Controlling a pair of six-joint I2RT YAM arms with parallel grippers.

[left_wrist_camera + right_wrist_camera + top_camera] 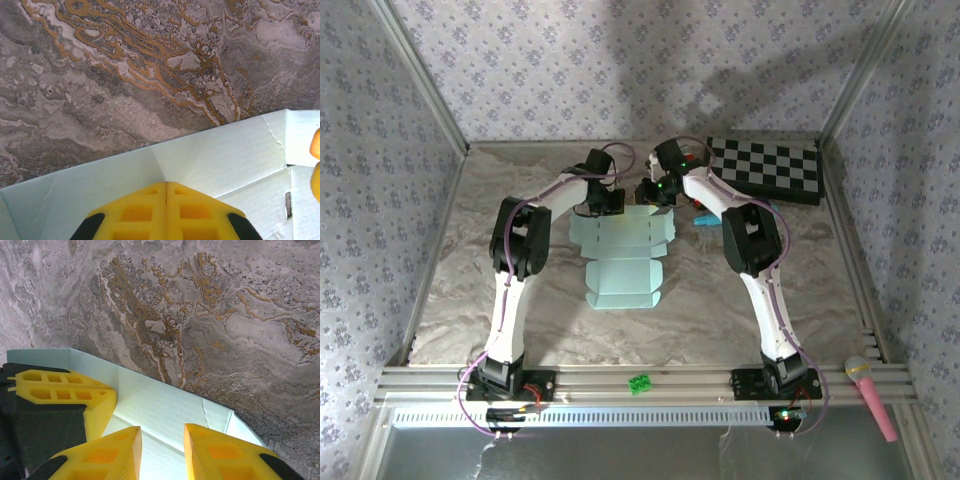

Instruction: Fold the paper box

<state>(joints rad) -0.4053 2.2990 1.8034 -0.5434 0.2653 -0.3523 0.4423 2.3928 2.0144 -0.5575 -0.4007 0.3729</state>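
Along the near edge of the table [470, 290] a small green piece [640, 382] is lying on the rail, and a pink toy microphone [870, 395] is resting at the near right corner. The paper box [620, 270] is lying mid-table as a pale mint sheet, mostly flat, with its far flap standing up. The left gripper [607, 205] is pressing its tip down on that far edge, yellow fingers squeezed together. Just beside it, the right gripper [651, 193] is hovering with fingers parted (whether they are touching the card, I cannot tell). A checkerboard [765, 170] is sitting at the far right corner.
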